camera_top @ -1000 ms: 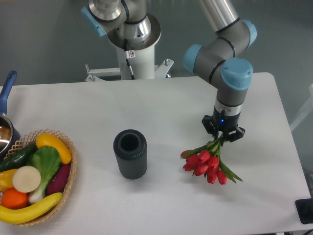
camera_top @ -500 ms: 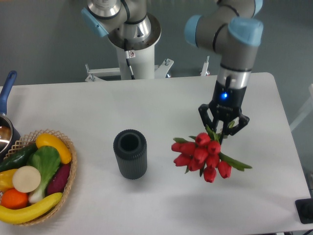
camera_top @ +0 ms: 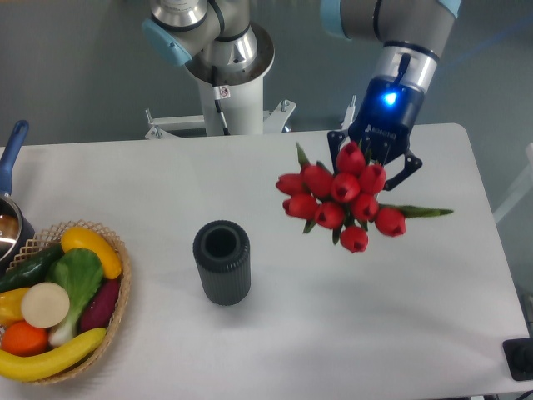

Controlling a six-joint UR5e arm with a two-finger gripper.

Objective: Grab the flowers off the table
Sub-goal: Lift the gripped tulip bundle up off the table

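Observation:
The flowers (camera_top: pixel 340 198), a bunch of red tulips with green leaves, hang in the air well above the white table (camera_top: pixel 275 333), blooms facing the camera. My gripper (camera_top: pixel 373 158) is shut on their stems just behind the blooms; the stems and fingertips are mostly hidden by the red heads. A green leaf sticks out to the right of the bunch.
A dark ribbed cylindrical vase (camera_top: pixel 221 262) stands upright at the table's middle. A wicker basket (camera_top: pixel 117 292) of colourful vegetables sits at the left edge, with a blue-handled pot (camera_top: pixel 10 208) behind it. The robot base (camera_top: pixel 225 67) rises behind the table.
The gripper has risen with the flowers held in it, lifting them off the table and higher toward the camera; the bunch now looks larger and sits further up and left.

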